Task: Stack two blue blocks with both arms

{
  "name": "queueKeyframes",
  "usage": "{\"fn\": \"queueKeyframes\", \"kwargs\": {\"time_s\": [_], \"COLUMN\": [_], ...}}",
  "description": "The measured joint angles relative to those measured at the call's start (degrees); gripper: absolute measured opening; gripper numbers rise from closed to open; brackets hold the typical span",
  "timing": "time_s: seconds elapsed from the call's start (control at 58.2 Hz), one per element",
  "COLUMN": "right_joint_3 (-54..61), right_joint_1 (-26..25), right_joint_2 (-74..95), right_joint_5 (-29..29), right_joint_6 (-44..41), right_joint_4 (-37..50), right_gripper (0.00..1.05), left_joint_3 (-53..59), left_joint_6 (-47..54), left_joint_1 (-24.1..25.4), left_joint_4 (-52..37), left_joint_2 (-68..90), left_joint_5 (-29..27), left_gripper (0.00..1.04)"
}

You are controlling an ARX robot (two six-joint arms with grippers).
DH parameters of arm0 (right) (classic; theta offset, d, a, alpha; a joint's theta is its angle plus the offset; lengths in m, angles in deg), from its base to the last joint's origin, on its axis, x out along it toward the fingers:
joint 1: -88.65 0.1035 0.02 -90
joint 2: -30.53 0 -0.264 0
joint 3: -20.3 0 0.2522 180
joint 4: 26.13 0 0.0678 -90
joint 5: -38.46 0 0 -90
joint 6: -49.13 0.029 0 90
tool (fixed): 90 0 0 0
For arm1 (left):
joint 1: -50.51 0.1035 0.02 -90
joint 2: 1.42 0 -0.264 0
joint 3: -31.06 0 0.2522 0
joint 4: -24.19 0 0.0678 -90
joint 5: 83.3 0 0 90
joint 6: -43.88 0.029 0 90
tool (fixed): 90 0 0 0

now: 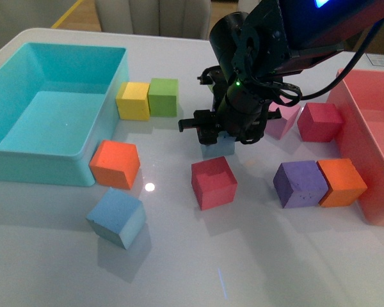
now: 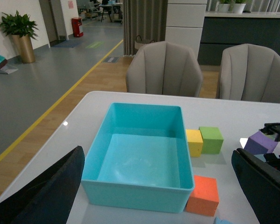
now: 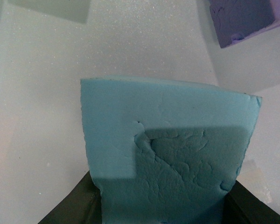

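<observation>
In the front view my right gripper (image 1: 217,135) hangs low over the table's middle, shut on a blue block (image 1: 219,148) of which only the lower part shows under the black fingers. The right wrist view is filled by that same blue block (image 3: 168,158), pinched between the two black fingers of my right gripper (image 3: 161,205). The other blue block (image 1: 117,217) lies free near the front left, tilted, and its corner (image 2: 221,220) just shows in the left wrist view. My left gripper (image 2: 158,186) is open, high above the table, out of the front view.
A turquoise bin (image 1: 25,160) stands at the left and a pink bin (image 1: 371,147) at the right. Loose cubes lie around: yellow (image 1: 133,100), green (image 1: 163,96), orange (image 1: 115,164), red (image 1: 214,182), purple (image 1: 299,184), orange (image 1: 341,182), crimson (image 1: 320,121).
</observation>
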State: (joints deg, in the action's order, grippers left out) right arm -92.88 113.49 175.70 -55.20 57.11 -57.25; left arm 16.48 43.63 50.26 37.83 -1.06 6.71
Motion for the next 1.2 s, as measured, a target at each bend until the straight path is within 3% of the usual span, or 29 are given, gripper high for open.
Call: {"fn": "queueKeyframes", "kwargs": {"time_s": [0.258, 0.567, 0.911, 1.203], "right_joint_3": [1.1, 4.3, 15.3, 34.9], "right_joint_1": [0.0, -0.2, -2.5, -7.0], "right_joint_2": [0.4, 0.3, -13.3, -34.1], "right_joint_5": [-0.1, -0.8, 2.6, 9.0], "right_joint_6": [0.1, -0.2, -0.3, -2.4], "right_joint_4": [0.5, 3.7, 11.8, 28.8], "right_gripper": [0.44, 0.97, 0.96, 0.96], "left_joint_3": [0.0, 0.0, 0.0, 0.0], "left_joint_6": [0.0, 0.0, 0.0, 0.0], "left_joint_1": [0.0, 0.0, 0.0, 0.0], "left_joint_4": [0.0, 0.0, 0.0, 0.0], "left_joint_2": [0.0, 0.0, 0.0, 0.0], "left_joint_5": [0.0, 0.0, 0.0, 0.0], "left_gripper": [0.96, 0.96, 0.96, 0.96]}}
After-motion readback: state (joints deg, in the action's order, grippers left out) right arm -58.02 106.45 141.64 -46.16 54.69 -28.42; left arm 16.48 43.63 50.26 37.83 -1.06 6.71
